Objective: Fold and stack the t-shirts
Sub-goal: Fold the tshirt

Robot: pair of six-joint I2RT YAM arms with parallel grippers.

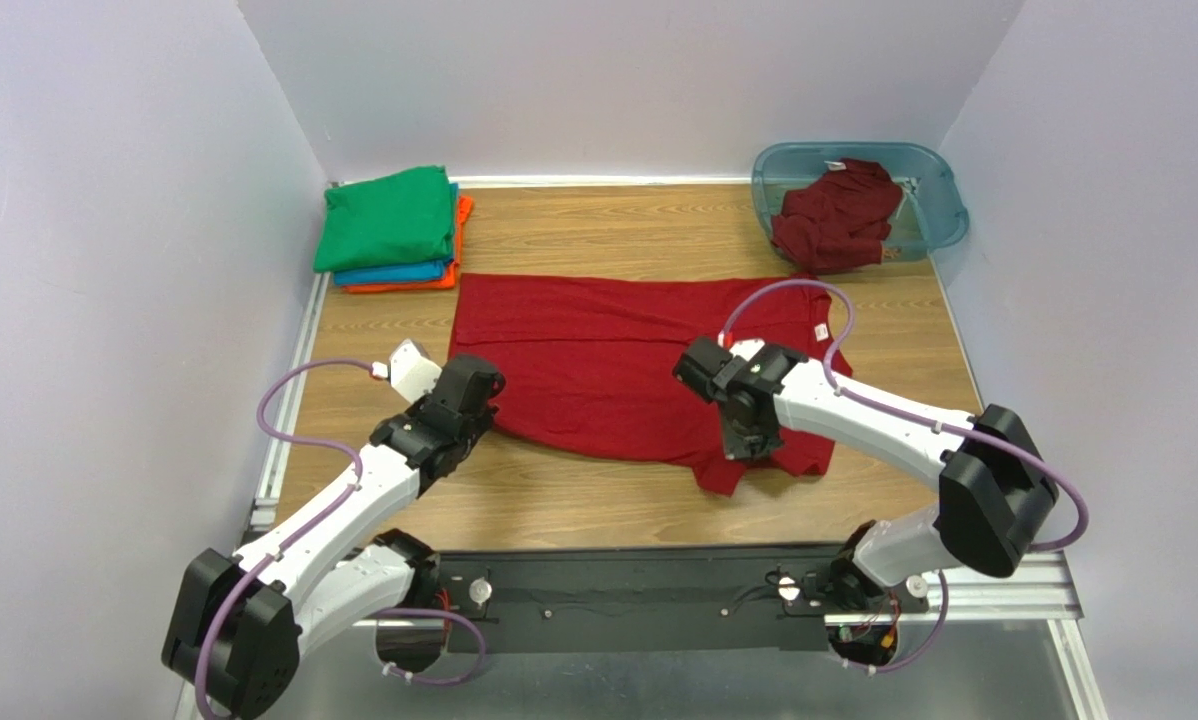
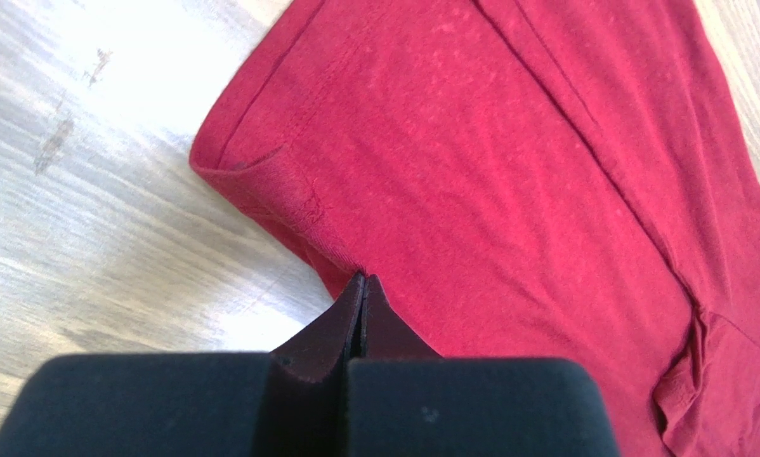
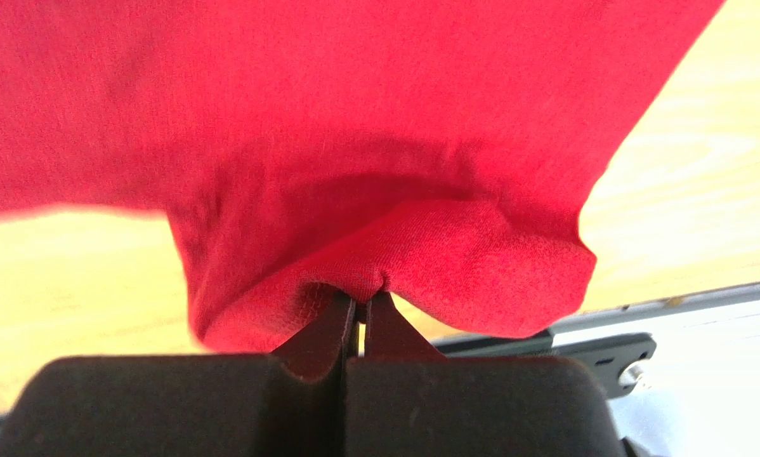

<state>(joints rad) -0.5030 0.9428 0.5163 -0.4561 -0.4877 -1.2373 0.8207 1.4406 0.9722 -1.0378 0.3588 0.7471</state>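
A dark red t-shirt (image 1: 605, 360) lies spread flat across the middle of the table. My left gripper (image 1: 488, 402) is at its near left corner, and in the left wrist view the gripper (image 2: 363, 278) is shut with the shirt's (image 2: 508, 171) hem pinched at its tips. My right gripper (image 1: 749, 444) is at the near right sleeve. The right wrist view shows this gripper (image 3: 363, 297) shut on a bunched fold of the shirt (image 3: 355, 114), which is lifted off the wood. Folded green (image 1: 387, 218), blue (image 1: 410, 275) and orange (image 1: 460, 225) t-shirts are stacked at the back left.
A translucent teal tub (image 1: 933, 188) stands at the back right with another dark red t-shirt (image 1: 838, 215) crumpled in it. Pale walls close in the left, back and right sides. A black rail (image 1: 635, 578) runs along the near edge between the arm bases.
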